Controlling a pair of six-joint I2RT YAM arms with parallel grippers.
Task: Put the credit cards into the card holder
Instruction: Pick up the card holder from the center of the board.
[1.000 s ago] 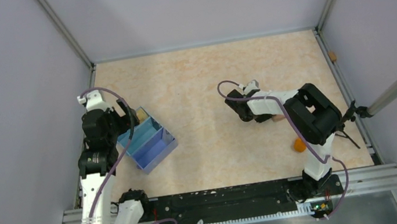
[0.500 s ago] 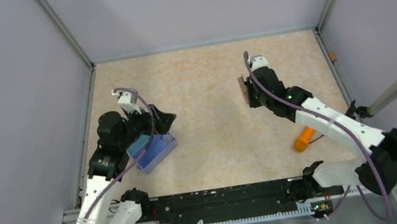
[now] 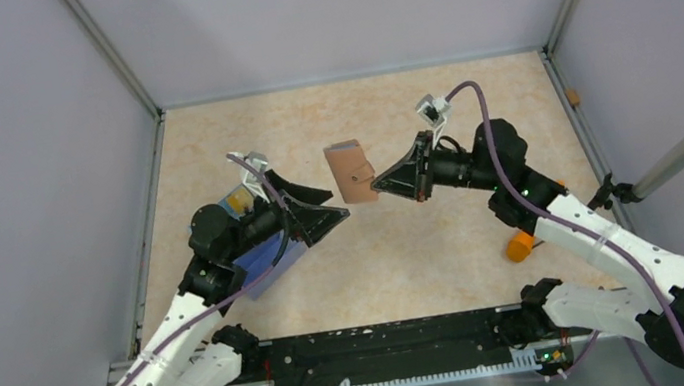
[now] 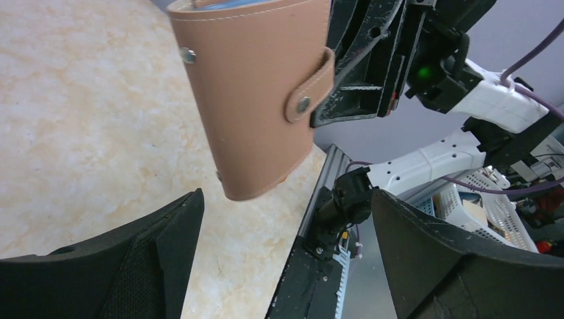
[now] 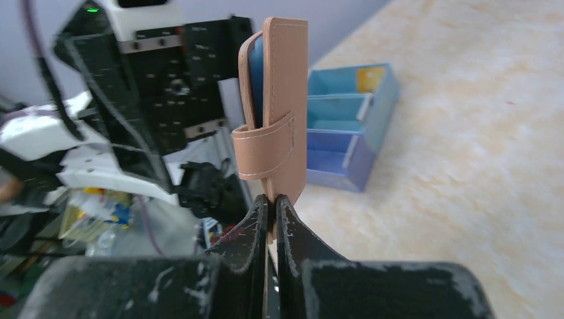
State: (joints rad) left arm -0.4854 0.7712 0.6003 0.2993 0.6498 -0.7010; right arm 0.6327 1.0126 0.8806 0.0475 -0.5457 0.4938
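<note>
Card holder (image 3: 350, 174): brown, folded shut with its snap strap fastened. It is held clear of the desk (image 3: 399, 266) over the middle, between the right tool (image 5: 269, 203) and the left tool (image 3: 325, 205).
Right tool: fingers pressed together on the card holder's edge near the strap, so the wallet stands out from the fingertips.
Left tool: spread wide with nothing in it, aimed at the card holder's flat face. It is near the wallet but not touching.
Blue card (image 5: 255, 66): a blue edge shows between the folded leaves, under the strap — how deep it sits I cannot tell.
Blue box (image 5: 336, 169): a divided box on the desk beneath the left arm, partly hidden by that arm in the top view.
Yellow card (image 3: 240, 200): lies in an end compartment of the box — well apart from the wallet.
Orange object (image 3: 519, 247): on the desk just beside the right arm, away from both tools.
</note>
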